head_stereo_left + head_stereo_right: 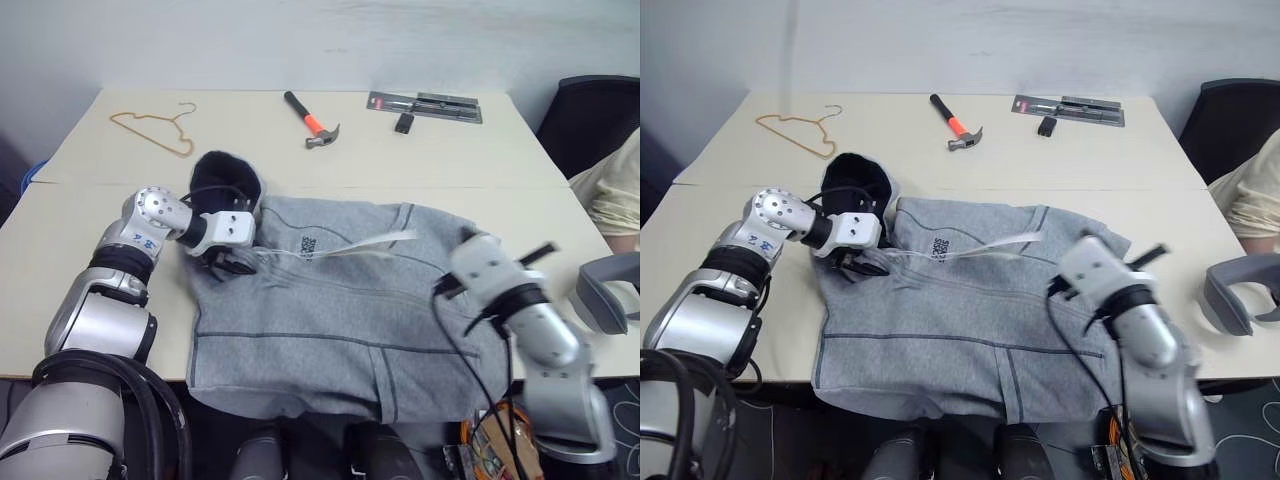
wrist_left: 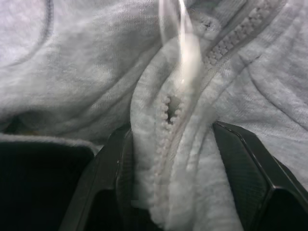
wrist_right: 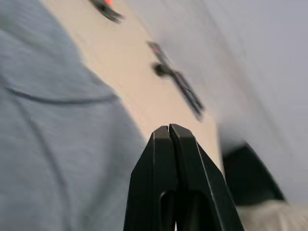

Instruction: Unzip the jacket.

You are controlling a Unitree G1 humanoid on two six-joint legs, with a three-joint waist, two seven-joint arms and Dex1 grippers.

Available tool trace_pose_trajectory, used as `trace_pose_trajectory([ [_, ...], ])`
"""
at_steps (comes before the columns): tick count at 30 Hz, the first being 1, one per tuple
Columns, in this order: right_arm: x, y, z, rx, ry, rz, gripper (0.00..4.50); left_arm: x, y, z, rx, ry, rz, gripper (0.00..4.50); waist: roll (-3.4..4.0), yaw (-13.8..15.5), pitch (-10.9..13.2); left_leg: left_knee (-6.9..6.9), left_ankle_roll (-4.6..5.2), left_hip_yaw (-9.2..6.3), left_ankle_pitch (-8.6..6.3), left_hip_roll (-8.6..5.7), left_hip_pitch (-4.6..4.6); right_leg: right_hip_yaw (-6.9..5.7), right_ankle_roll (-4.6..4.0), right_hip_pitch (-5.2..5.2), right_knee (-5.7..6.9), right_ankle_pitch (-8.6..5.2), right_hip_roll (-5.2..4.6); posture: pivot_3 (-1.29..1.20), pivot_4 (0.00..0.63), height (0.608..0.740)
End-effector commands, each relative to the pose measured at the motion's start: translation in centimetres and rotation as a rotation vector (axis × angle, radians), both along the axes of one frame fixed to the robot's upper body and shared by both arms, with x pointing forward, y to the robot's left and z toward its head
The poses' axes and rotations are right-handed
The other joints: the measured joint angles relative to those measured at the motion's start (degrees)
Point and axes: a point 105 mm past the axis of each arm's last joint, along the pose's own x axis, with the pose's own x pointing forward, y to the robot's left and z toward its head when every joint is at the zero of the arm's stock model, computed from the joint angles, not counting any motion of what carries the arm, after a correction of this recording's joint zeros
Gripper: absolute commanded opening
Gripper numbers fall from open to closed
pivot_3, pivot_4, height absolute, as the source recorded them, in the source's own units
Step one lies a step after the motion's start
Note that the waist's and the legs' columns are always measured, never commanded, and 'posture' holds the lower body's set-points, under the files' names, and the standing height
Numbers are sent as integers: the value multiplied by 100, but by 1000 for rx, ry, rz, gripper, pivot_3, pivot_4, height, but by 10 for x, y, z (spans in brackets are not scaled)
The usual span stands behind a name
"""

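Jacket (image 1: 340, 310) overhanging table's (image 1: 420, 150) near edge

Silver-grey jointed arms with white wrist blocks, loose black cables and black, flat-sided fingers (image 2: 250, 168).

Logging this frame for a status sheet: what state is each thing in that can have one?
Light grey fleece hooded jacket: flat on table, zipper mostly closed, small gap near collar.
Left gripper: fingers straddle the collar fabric beside the zipper.
Right gripper: shut, empty, above the jacket.
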Motion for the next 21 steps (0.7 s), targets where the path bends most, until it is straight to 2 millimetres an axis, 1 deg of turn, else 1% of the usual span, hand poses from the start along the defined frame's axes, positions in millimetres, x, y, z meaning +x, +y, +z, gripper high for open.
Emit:
trace_pose_trajectory([
  [1, -8, 21, 8, 14, -24, 114, 32, -7, 20, -18, -3, 108, 114, 2624, 16, -71, -32, -10, 4, 0, -2, 1, 5, 1, -4, 1, 0, -2, 2, 0, 150, 740],
  [3, -6, 37, -3, 26, 37, 198, 32, -7, 12, -5, -78, 125, 94, 2624, 16, -115, -32, -39, 7, 2, -3, -1, 26, 3, -8, 7, 1, -5, 6, 0, 150, 740],
  [6, -3, 58, -12, 28, 90, 289, 32, -13, 3, 17, -174, 175, 28, 2624, 7, -118, -27, -63, -13, 6, 9, -2, 27, 5, -11, -2, -5, -7, 11, 0, 150, 740],
  [7, -3, 64, -12, 52, 105, 323, 199, -15, 1, 23, -192, 190, 4, 2624, 6, -117, -26, -64, -32, 6, 19, -1, 14, 5, -12, -13, -9, -7, 13, 0, 150, 740],
  [9, -2, 73, -11, 87, 121, 366, 556, -20, 1, 30, -193, 202, -29, 2624, 2, -109, -24, -60, -36, 2, 24, 0, -24, 4, -11, -42, -15, -7, 14, 0, 150, 740],
  [11, 2, 89, -7, 110, 130, 418, 1197, -22, 4, 32, -157, 188, -52, 2624, 0, -106, -23, -61, -33, 1, 22, 1, -31, 2, -11, -43, -29, -7, 5, 0, 150, 740],
  [13, 7, 113, -2, 157, 155, 483, 1903, -25, 5, 36, -143, 191, -68, 2624, -5, -142, -20, -61, -30, 5, 20, 0, -32, 6, -9, -44, -31, -6, 0, 0, 150, 740],
  [14, 8, 122, -2, 178, 175, 509, 2145, -27, 5, 38, -142, 195, -72, 2624, -5, -144, -20, -61, -30, 5, 21, 1, -32, 6, -8, -43, -30, -5, -1, 0, 150, 740],
  [16, 8, 144, -11, 222, 274, 568, 2825, -29, 5, 40, -127, 193, -86, 2624, -5, -130, -20, -59, -31, 0, 22, 2, -30, 3, -9, -43, -25, -5, -1, 0, 150, 740],
  [18, 10, 168, -22, 246, 374, 618, 2825, -35, 5, 42, -114, 193, -107, 2624, -5, -131, -20, -60, -32, -4, 22, 5, -30, 1, -10, -43, -24, -6, -1, 0, 150, 740],
  [21, 11, 188, -29, 262, 446, 651, 2825, -43, 0, 45, -113, 205, -142, 2624, -5, -139, -20, -63, -31, -3, 22, 4, -32, 5, -11, -44, -19, -6, -4, 0, 150, 740],
])
